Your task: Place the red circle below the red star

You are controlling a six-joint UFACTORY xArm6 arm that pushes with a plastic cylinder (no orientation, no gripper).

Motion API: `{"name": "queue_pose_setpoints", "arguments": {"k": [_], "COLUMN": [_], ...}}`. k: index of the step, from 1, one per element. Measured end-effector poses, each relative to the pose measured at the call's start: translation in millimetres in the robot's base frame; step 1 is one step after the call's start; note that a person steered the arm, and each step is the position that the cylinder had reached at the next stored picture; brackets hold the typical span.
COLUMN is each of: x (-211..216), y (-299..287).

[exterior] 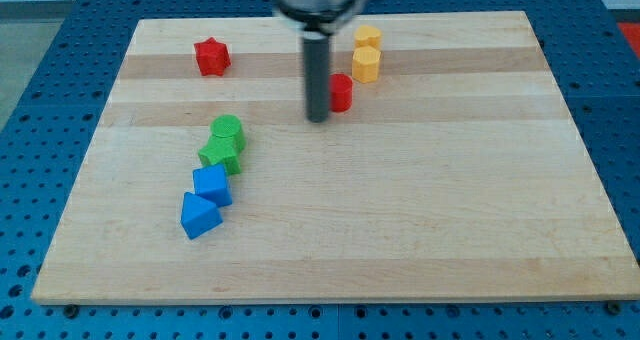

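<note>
The red star point(211, 57) lies near the board's top left. The red circle point(341, 93) stands near the top middle, partly hidden behind my rod. My tip point(318, 118) rests on the board just left of and slightly below the red circle, close to or touching it. The star is far to the left of the tip and a little higher in the view.
Two yellow blocks point(367, 52) stand stacked in a column just above right of the red circle. Two green blocks point(225, 143) and two blue blocks point(205, 202) form a chain at the left. The wooden board point(450, 200) has edges all around.
</note>
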State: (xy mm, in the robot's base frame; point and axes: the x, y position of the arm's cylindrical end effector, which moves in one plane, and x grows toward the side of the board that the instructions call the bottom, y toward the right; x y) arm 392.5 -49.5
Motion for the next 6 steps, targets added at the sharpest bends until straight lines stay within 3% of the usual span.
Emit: {"name": "queue_pose_setpoints", "arguments": {"k": [1,2,3,4,5,6], "x": [19.7,25.0,-6.0,-42.9,-32.0,-21.0], "y": [5.2,70.7,115.5,93.4,5.2,-47.7]}}
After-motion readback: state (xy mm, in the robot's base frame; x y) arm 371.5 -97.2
